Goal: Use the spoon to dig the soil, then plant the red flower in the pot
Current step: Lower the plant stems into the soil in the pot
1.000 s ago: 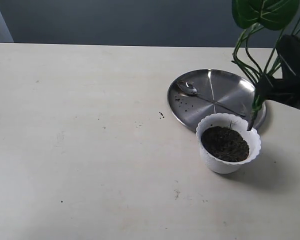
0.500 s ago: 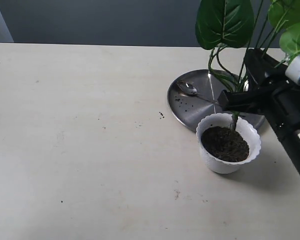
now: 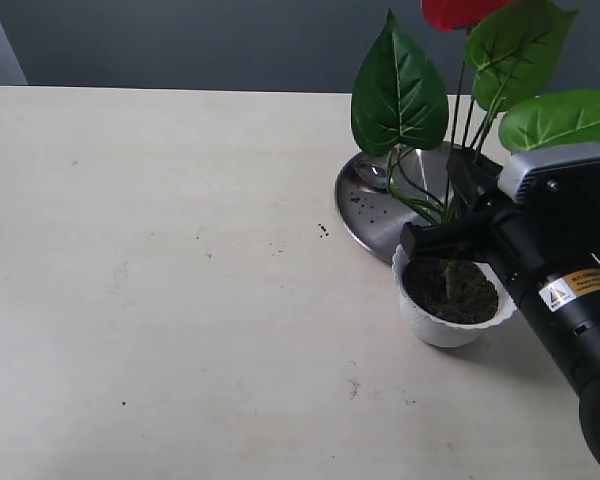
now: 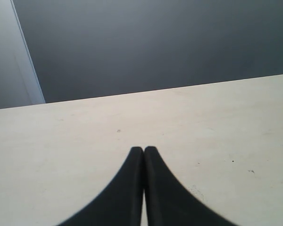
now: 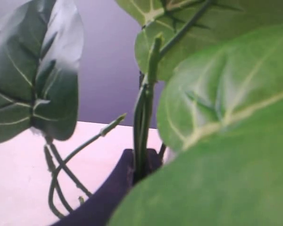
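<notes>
Evidently the task is near its end. The left gripper (image 4: 143, 151) is out of the exterior view; its own camera shows it clenched on nothing, above bare counter (image 3: 180, 250). Right of centre, a few dark crumbs (image 3: 323, 230) lie on the counter beside the steel plate (image 3: 352, 215), and the spoon (image 3: 373, 180) rests on that plate, so the digging looks finished. Just in front of the plate stands the pot (image 3: 430, 325) with the soil (image 3: 475, 295) inside. The red flower (image 3: 400, 95) rises upright from it, its stem reaching down to the soil. The right gripper (image 3: 445, 243) grasps the stems just above the pot's rim. How deep the stem sits cannot be told. Left to do, I judge: press it in firmly, let go, and pull away without tipping the sprig.
</notes>
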